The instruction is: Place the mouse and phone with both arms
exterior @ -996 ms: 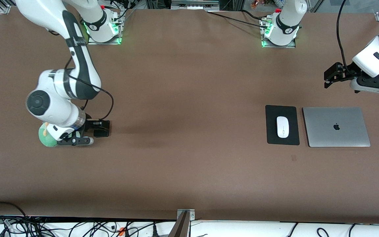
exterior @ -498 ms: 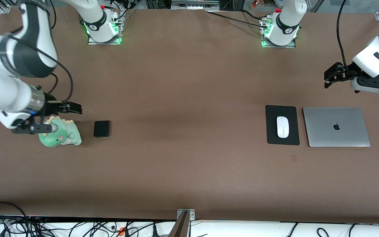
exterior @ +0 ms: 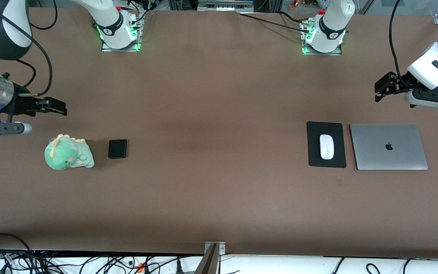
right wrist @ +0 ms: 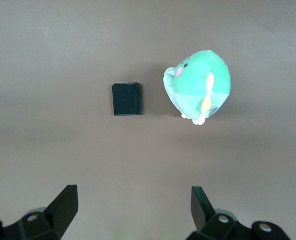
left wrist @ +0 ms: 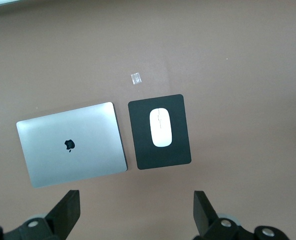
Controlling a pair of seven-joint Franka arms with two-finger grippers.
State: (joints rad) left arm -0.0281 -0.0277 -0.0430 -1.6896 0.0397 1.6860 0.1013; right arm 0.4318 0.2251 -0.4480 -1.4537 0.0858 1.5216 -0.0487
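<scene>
the mouse [exterior: 327, 147] is parked on the mouse pad [exterior: 314, 152], the phone [exterior: 117, 148] beside a plush dino [exterior: 68, 153]. both claws, left claw [exterior: 379, 90] and right claw [exterior: 53, 108], are held up, spread apart and empty.

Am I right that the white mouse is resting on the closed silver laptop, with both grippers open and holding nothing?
Not quite: the mouse rests on the black mouse pad beside the laptop, as the front view shows. The left gripper and right gripper are indeed open and empty.

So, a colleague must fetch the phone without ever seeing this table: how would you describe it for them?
Go to the right arm's end of the table and find the green plush dinosaur. The phone lies flat beside it, toward the table's middle. It is a small black rounded-corner slab, far smaller than the black mouse pad.
</scene>
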